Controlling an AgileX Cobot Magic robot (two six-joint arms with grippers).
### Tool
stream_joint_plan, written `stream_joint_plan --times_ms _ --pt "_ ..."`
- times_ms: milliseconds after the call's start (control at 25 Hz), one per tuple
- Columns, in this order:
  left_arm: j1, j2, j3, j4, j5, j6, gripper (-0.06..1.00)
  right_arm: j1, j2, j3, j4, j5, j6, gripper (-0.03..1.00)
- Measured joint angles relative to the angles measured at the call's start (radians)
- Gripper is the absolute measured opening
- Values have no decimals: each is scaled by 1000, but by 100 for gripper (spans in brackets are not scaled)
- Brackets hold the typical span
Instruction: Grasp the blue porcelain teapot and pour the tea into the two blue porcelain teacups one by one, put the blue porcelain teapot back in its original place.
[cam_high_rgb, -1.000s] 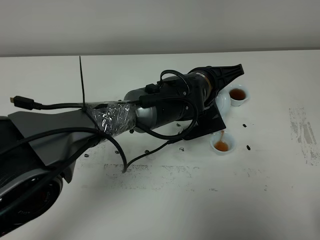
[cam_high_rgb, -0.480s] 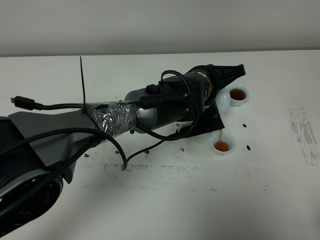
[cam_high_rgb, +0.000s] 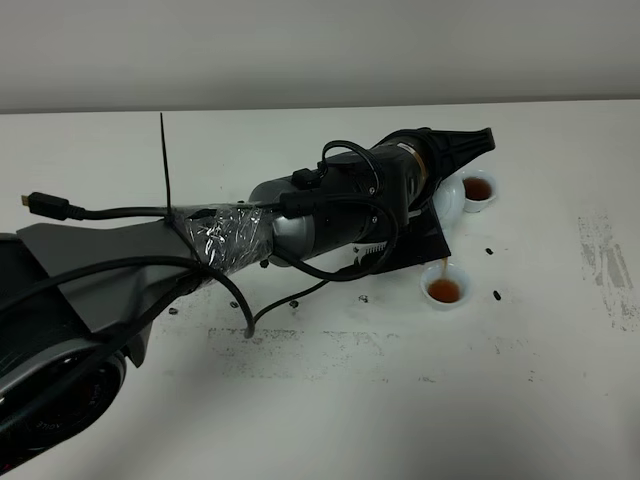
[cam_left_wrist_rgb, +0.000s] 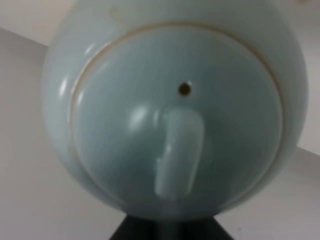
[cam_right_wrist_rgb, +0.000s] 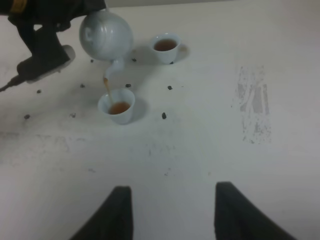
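Pouring tea from the blue porcelain teapot (cam_right_wrist_rgb: 106, 35) into the near teacup (cam_right_wrist_rgb: 118, 108).

I see my left gripper (cam_high_rgb: 440, 160) clamped on the tilted pot above the table (cam_high_rgb: 330, 410), an amber stream falling from its spout; the far teacup (cam_right_wrist_rgb: 166, 47) already holds tea. My right gripper (cam_right_wrist_rgb: 172, 212) hangs apart, jaws spread, holding nothing.

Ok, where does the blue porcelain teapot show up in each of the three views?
Exterior high: the blue porcelain teapot peeks out right of centre, mostly hidden behind the left arm.
Left wrist: it fills the frame, lid facing the camera.
Right wrist: tilted, spout down, near the frame's upper-left area.
Shared landmark: the teacup being filled; absent from the left wrist view.
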Motion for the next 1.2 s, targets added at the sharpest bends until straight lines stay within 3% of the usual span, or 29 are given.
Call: stream_joint_plan --times_ms 1200 --pt "0 0 0 26 -40 0 9 0 0 0 0 0 0 41"
